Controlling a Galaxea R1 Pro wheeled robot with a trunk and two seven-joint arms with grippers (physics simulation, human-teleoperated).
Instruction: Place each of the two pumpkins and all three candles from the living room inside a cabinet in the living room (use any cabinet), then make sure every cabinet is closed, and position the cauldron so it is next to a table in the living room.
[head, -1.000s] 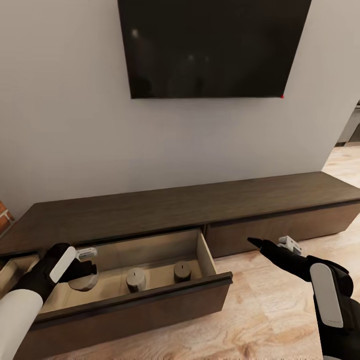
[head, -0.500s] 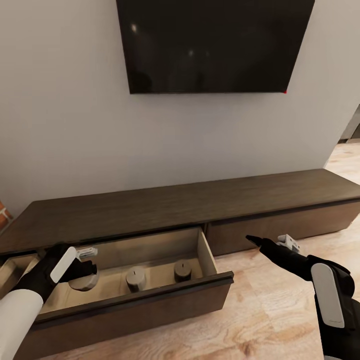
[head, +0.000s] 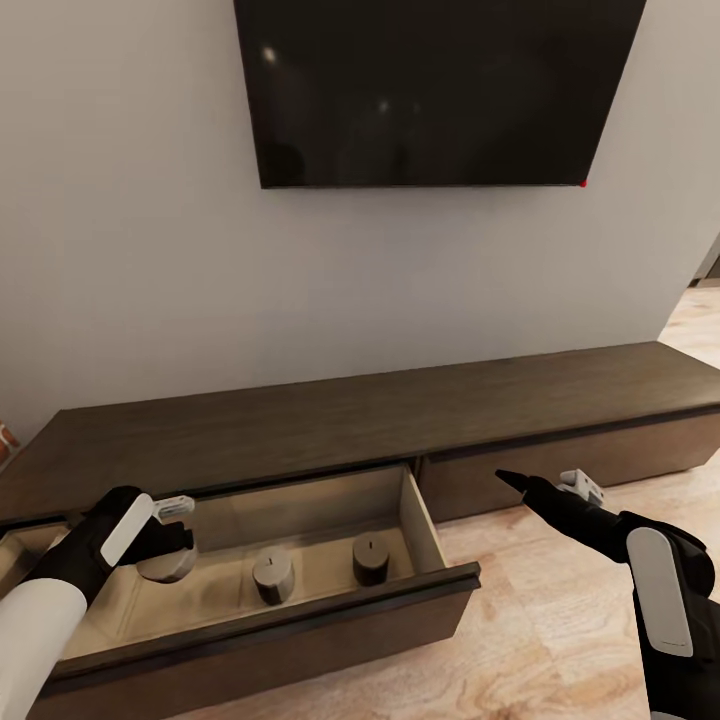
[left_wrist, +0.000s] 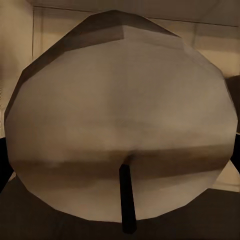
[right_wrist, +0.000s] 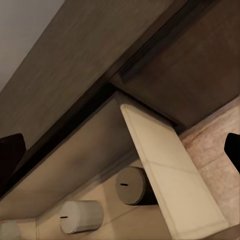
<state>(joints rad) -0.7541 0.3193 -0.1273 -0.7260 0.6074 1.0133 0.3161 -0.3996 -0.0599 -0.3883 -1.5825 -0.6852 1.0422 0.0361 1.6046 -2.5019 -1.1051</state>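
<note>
1. The long, low, dark brown wooden cabinet (head: 350, 420) under the wall television (head: 430, 90) has two pale-lined drawers (head: 300, 590) pulled open.
2. The left end effector (head: 172, 525) is closed on a stubby tan candle (head: 168, 565) over the right-hand open drawer's left part.
3. Two more candles (head: 272, 577) (head: 370, 560) stand inside the drawer.
4. The right end effector (head: 545, 487) hovers, spread and empty, beside the drawer.

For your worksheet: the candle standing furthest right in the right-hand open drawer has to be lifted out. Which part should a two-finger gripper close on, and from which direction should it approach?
Grip the round side wall of the right-hand candle, coming straight down from above with fingers either side. It stands upright, wick up, inside the open drawer, whose front and side walls probably block a sideways approach. It stands apart from the middle candle, leaving room for a finger.
</note>
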